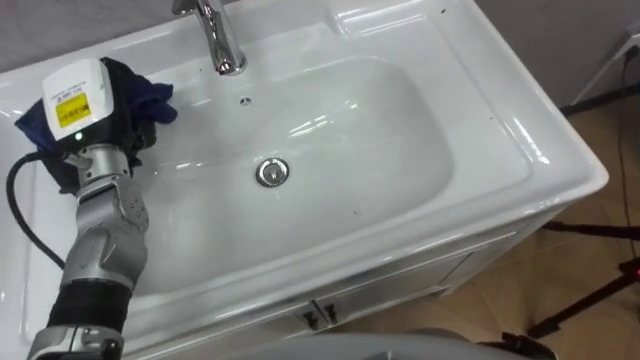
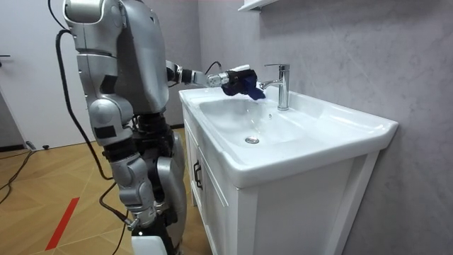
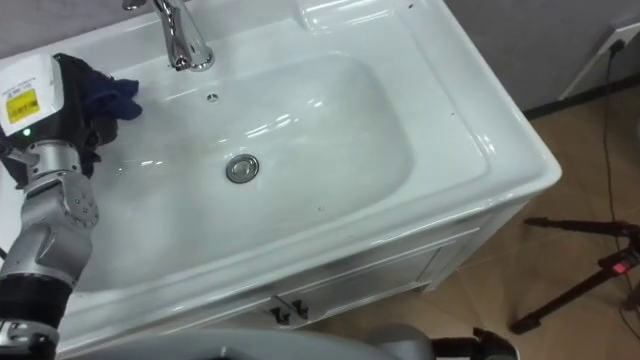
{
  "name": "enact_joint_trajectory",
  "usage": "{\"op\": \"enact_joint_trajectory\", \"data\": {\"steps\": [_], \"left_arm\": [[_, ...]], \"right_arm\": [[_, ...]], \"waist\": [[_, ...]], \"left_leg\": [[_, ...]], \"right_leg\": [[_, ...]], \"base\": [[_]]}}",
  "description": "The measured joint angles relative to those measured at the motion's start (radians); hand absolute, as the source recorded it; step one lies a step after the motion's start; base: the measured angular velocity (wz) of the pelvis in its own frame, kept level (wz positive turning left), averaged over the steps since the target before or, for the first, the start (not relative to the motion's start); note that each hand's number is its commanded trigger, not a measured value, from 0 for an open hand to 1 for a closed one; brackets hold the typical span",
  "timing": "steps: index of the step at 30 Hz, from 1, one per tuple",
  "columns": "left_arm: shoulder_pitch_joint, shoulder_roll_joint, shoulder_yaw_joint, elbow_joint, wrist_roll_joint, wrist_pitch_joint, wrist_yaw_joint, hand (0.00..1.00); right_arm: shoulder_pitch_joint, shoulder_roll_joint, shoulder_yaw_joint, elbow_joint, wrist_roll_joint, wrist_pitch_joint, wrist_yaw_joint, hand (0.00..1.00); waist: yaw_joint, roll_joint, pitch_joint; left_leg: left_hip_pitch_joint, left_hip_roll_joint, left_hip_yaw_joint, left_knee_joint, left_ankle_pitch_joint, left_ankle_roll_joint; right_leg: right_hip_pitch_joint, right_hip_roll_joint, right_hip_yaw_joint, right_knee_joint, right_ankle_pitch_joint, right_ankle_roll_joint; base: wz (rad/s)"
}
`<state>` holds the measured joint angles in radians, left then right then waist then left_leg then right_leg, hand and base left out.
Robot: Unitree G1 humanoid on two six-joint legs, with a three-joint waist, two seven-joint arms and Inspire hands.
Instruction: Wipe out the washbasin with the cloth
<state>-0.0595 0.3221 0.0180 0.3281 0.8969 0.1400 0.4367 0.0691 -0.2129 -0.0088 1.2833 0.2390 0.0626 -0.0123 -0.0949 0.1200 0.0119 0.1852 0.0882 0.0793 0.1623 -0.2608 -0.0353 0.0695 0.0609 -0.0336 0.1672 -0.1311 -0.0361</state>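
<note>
Basin (image 1: 430, 170): white, glossy, one bowl set in a white cabinet (image 2: 283, 212). The robot stands at its front. The bowl looks dry and mostly clean, with a few small dark specks on the floor and right rim. No wipe marks or suds show, so how much has been wiped cannot be read. Judged early or between strokes, with the bowl floor, right side and front wall probably left to do.

Faucet (image 1: 215, 40): chrome, back centre.

Left hand (image 1: 85, 120): at the bowl's back left corner, closed round the cloth.

Right hand (image 2: 145, 232): low at the robot's side, grip not readable.

Cloth (image 1: 150, 100): dark blue, bunched, left of the faucet. Whether it touches the basin cannot be told.

Drain (image 1: 272, 172): chrome, bowl centre, uncovered.
</note>
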Motion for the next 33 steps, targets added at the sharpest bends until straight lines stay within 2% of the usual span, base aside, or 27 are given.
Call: {"op": "enact_joint_trajectory", "data": {"steps": [5,9,15,19,22,28,33], "left_arm": [[0.0,0.03,0.001,-0.068,0.0,-0.002,0.026,1.0],[0.0,0.052,0.039,-0.095,0.0,-0.01,0.033,1.0],[0.002,0.052,0.101,-0.095,-0.002,-0.008,0.041,1.0],[0.039,0.052,0.12,-0.095,-0.001,-0.009,0.045,1.0],[0.063,0.052,0.139,-0.095,-0.001,-0.005,0.045,1.0],[0.068,0.052,0.146,-0.095,-0.023,0.014,0.042,1.0],[0.074,0.052,0.146,-0.095,-0.043,0.016,0.039,1.0]], "right_arm": [[0.005,-0.002,0.017,0.002,-0.003,-0.002,-0.008,0.0],[0.012,-0.004,0.017,0.001,-0.012,-0.003,-0.009,0.0],[0.04,-0.01,0.016,0.0,-0.058,-0.003,-0.007,0.0],[0.05,-0.01,0.013,0.002,-0.085,-0.001,0.0,0.0],[0.05,-0.01,0.013,0.0,-0.092,0.0,0.001,0.0],[0.045,-0.016,0.007,0.0,-0.127,0.003,0.001,0.0],[0.041,-0.021,0.005,-0.001,-0.138,0.004,0.001,0.0]], "waist": [[0.018,0.001,-0.0011],[0.021,0.001,-0.002],[0.049,-0.002,-0.0055],[0.072,-0.005,-0.0118],[0.077,-0.005,-0.0136],[0.084,0.007,-0.0201],[0.078,0.015,-0.019]], "left_leg": [[0.0,-0.001,-0.001,0.003,0.0,0.001],[-0.002,-0.003,-0.012,0.002,0.001,0.001],[0.0,-0.007,-0.012,0.002,0.002,0.003],[-0.001,-0.007,-0.006,0.001,0.002,0.003],[-0.002,-0.008,-0.006,0.001,0.002,0.003],[-0.003,-0.01,-0.014,0.001,0.004,0.005],[-0.002,-0.01,-0.014,0.001,0.004,0.006]], "right_leg": [[0.001,-0.001,-0.001,0.001,0.0,0.0],[0.005,-0.005,-0.012,0.0,0.0,0.0],[0.006,-0.008,-0.014,0.0,-0.001,0.001],[0.002,-0.008,-0.008,0.001,-0.001,0.002],[0.002,-0.009,-0.009,0.0,-0.001,0.002],[0.005,-0.013,-0.021,-0.001,0.0,0.002],[0.005,-0.013,-0.022,0.0,-0.001,0.002]], "base": [[0.01],[0.08],[0.01],[-0.05],[0.0],[0.05],[0.0]]}}
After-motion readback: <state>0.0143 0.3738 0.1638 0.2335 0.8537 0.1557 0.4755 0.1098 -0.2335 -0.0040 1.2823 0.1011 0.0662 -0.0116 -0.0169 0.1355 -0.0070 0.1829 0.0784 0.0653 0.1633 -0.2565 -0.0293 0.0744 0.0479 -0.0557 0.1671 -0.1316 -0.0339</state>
